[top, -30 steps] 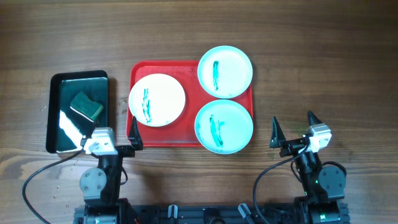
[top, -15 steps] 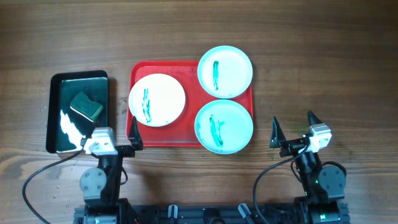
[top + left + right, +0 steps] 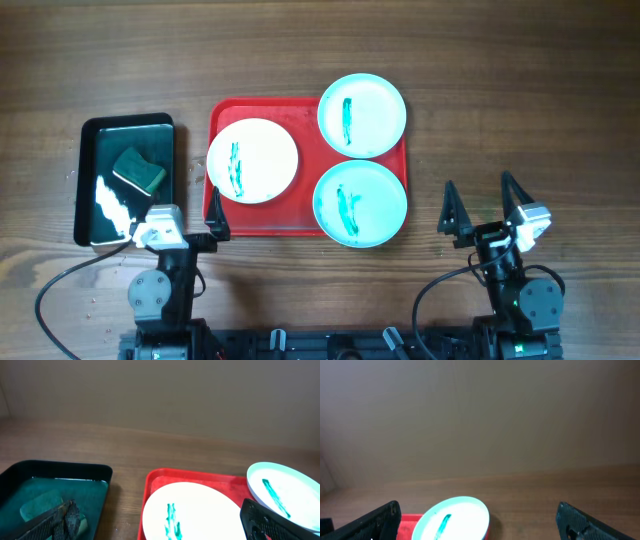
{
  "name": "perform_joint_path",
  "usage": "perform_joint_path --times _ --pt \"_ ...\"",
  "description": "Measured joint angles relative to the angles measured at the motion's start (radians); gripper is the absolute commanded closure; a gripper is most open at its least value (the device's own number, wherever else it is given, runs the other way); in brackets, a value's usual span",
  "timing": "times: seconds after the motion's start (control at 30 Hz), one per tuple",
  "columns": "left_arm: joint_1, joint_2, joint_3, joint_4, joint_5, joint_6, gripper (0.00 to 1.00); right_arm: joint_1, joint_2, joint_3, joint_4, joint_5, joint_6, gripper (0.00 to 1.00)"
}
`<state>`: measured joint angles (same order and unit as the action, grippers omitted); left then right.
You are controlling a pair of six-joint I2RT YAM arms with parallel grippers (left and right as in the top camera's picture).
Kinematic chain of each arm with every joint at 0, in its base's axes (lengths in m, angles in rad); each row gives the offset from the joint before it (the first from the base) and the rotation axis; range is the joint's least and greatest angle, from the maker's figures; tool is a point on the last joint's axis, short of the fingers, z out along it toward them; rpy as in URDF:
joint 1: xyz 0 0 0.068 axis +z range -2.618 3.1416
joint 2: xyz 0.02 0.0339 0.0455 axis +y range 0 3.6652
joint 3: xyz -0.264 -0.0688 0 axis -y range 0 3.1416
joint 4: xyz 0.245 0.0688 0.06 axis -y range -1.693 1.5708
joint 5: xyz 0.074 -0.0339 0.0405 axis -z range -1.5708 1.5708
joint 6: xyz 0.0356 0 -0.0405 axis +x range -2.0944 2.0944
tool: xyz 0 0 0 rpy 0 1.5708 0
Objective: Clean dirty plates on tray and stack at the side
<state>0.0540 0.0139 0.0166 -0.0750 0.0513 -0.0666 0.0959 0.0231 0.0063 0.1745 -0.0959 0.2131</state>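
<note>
plates [image 3: 252,160] on red tray [image 3: 270,221], sponge [image 3: 138,170] in black tray [image 3: 128,120]

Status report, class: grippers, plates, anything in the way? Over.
Left gripper open, right gripper open, both empty. White round plate, two turquoise round plates, all smeared green, on large red plastic tray. Nothing blocking.
</note>
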Motion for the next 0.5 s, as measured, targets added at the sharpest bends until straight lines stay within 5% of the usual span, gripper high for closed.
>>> perform_joint_path --times 0.23,0.4,0.5 --pt "0.000 0.106 0.187 -0.152 0.000 -0.011 0.00 0.000 0.125 0.095 0.101 0.000 0.011 0.00" --pt "0.000 0.327 0.493 -0.370 0.008 -0.018 0.00 0.000 0.498 0.388 0.079 -0.048 0.011 0.00" --pt "0.000 0.557 0.742 -0.560 0.016 -0.019 0.00 0.000 0.756 0.632 -0.092 -0.134 0.010 0.00"
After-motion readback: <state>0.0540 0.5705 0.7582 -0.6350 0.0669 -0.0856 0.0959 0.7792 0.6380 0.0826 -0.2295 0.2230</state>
